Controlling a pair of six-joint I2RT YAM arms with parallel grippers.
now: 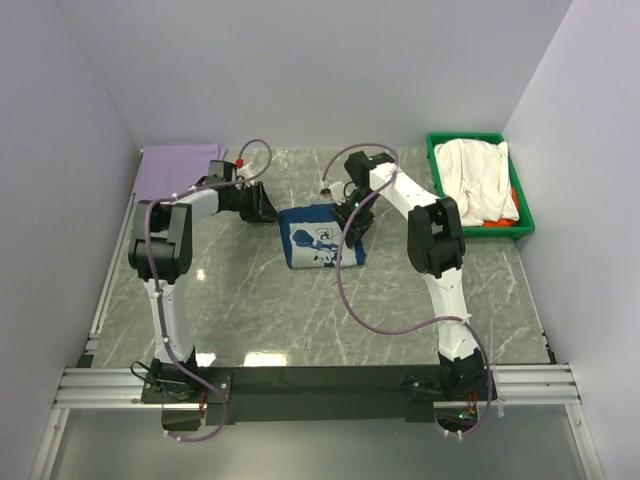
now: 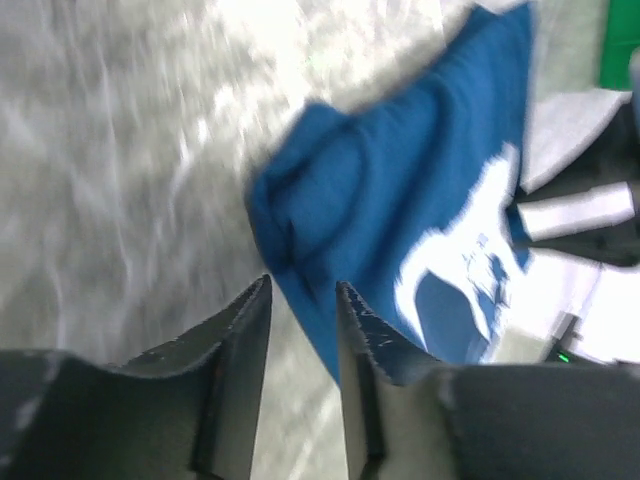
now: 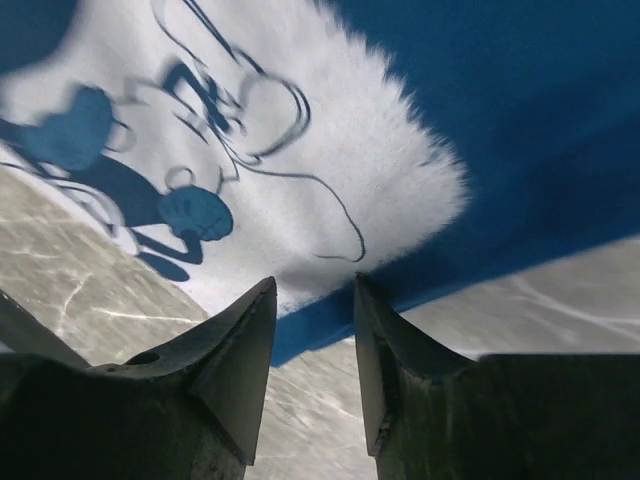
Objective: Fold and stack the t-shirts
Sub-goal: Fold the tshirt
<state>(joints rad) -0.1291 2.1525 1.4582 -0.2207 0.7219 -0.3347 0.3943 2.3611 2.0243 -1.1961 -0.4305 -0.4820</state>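
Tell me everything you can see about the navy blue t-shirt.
The navy t-shirt is soft cloth, folded into a rough rectangle, with its white printed graphic facing up. It lies flat mid-way across the marble table. The right claw is open at its right edge; contact is unclear. The left claw stands apart.

Probably a robot lab, plain walls (image 1: 320, 70), marble-patterned table (image 1: 260, 310), aluminium rail (image 1: 100, 385)

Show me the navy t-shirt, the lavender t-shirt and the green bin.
navy t-shirt (image 1: 315, 238): top view, on its white print.
lavender t-shirt (image 1: 175, 170): top view, middle of the cloth.
green bin (image 1: 466, 137): top view, far rim.
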